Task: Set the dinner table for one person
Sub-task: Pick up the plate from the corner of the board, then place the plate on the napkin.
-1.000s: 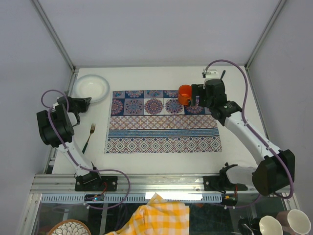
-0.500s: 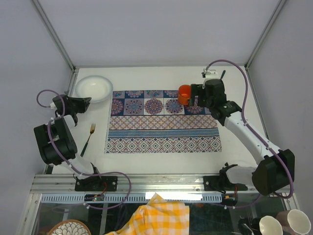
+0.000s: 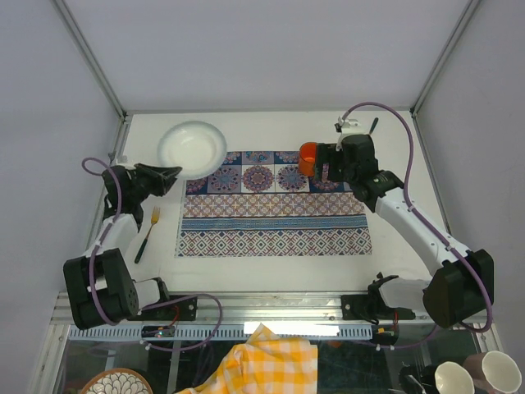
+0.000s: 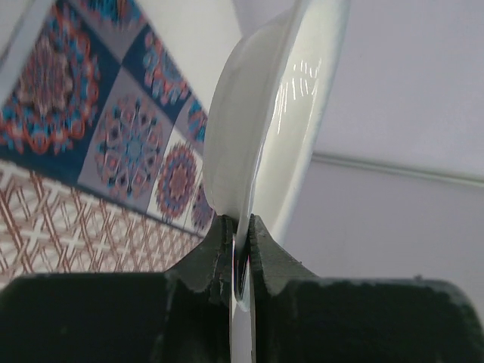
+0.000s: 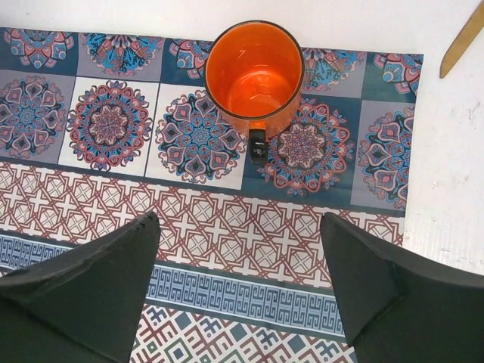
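Clenched on the rim of the plate (image 3: 192, 148), the left gripper (image 3: 168, 174) has swung it right toward the placemat (image 3: 271, 223), seemingly airborne; setting it down looks next. The right gripper (image 5: 238, 221) hangs released over the mug (image 5: 253, 72)

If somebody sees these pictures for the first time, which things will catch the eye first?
The blue-and-purple patterned cloth in the middle of the white table, with a bright orange mug on its far right part. Then the white plate, pinched at its rim by the left gripper near the cloth's far left corner.
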{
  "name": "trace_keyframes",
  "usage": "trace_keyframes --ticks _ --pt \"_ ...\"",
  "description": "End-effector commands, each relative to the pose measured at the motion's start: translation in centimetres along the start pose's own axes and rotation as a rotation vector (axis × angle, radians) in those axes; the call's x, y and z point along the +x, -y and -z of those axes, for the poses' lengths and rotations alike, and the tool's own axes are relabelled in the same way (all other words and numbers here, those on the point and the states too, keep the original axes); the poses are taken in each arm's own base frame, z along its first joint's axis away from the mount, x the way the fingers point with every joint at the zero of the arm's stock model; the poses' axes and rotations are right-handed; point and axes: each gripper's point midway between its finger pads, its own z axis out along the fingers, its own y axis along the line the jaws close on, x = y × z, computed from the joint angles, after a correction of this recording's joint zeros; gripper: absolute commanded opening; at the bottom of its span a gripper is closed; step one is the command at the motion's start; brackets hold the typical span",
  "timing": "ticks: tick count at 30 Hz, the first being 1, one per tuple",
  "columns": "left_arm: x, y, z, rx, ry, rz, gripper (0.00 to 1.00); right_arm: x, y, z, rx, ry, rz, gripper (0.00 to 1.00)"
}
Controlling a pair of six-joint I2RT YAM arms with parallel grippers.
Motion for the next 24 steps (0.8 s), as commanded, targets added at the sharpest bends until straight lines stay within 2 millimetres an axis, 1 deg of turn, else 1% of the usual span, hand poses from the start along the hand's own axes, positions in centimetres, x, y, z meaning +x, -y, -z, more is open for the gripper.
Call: trace_keyframes --ticks 1,4,9,12,17,20,24 --pt "6.1 2.1 1.2 0.075 -0.182 -0.039 0.0 -2.2 -1.1 0.9 -0.048 0.074 -0.024 0.9" --pt "8.8 1.2 1.3 0.058 -0.233 -0.048 0.0 -2.3 -1.3 1.1 -0.054 0.074 -0.026 0.9" --pt "12.1 -0.5 0.7 0.028 -0.3 -0.091 0.0 -2.2 -1.3 1.1 -0.055 0.069 -0.031 0.9" --pt "13.6 -1.3 0.2 0.025 -0.337 -0.1 0.0 -2.0 -1.2 1.0 -0.047 0.061 -0.036 0.9" --pt "15.4 -1.7 -0.8 0.035 -0.39 -0.112 0.0 -1.8 -0.9 0.9 -0.032 0.05 -0.034 0.9" --pt "16.8 -2.7 -1.8 0.007 -0.426 -0.123 0.0 -1.8 -0.9 1.0 -0.028 0.047 -0.03 0.9" --pt "18.5 -3.6 -2.9 0.015 -0.469 -0.124 0.0 -1.9 -0.7 1.0 -0.02 0.045 -0.021 0.9"
